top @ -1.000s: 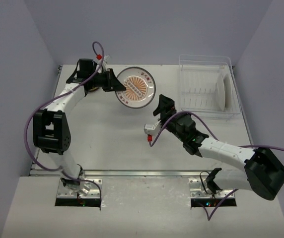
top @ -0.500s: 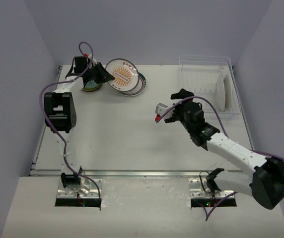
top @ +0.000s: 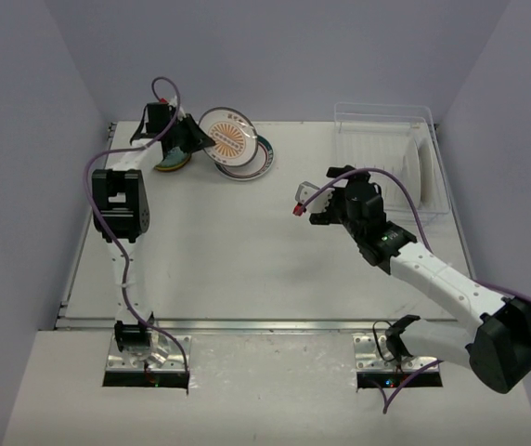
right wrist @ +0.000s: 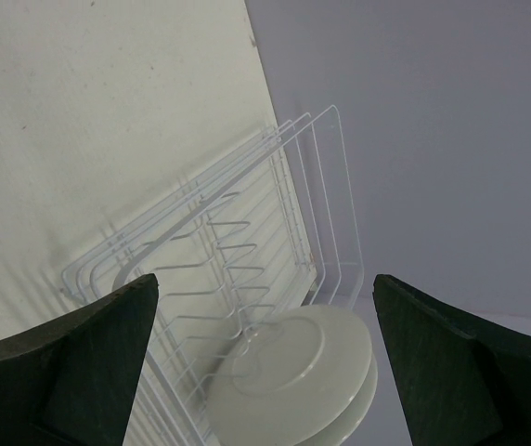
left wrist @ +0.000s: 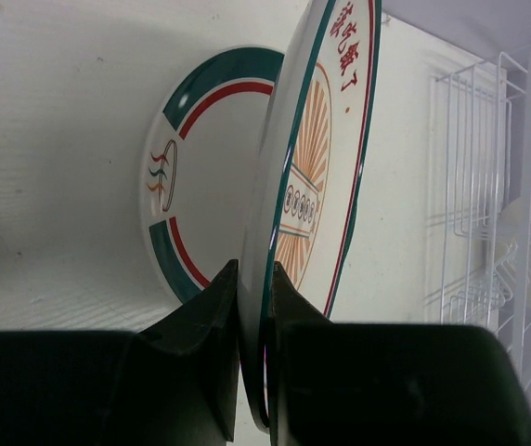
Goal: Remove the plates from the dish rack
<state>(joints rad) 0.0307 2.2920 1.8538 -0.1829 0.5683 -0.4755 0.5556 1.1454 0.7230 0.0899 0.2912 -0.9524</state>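
At the back of the table, left of centre, a small round white plate with an orange sunburst centre, a green edge and red characters (left wrist: pixel 326 177) stands nearly on edge. It leans over a second white plate with green and red rim bands (left wrist: pixel 196 177), which lies flat on the tabletop; whether the two touch cannot be told. A greenish plate (top: pixel 167 163) shows partly beneath the left wrist.

The left gripper (left wrist: pixel 252 316) is closed narrowly on the sunburst plate's left rim, one black finger on each face. The left arm stretches from its base to the back left corner, with its gripper pointing right along the far edge.

Near the back right corner sits the clear, wire-tined rectangular dish rack (top: pixel 377 158), with plain white plates (right wrist: pixel 293 372) upright at its right end.

The right gripper (right wrist: pixel 261 316) is spread wide and holds nothing. It hangs above the table just left of the rack and faces it, with the arm reaching diagonally from its base.
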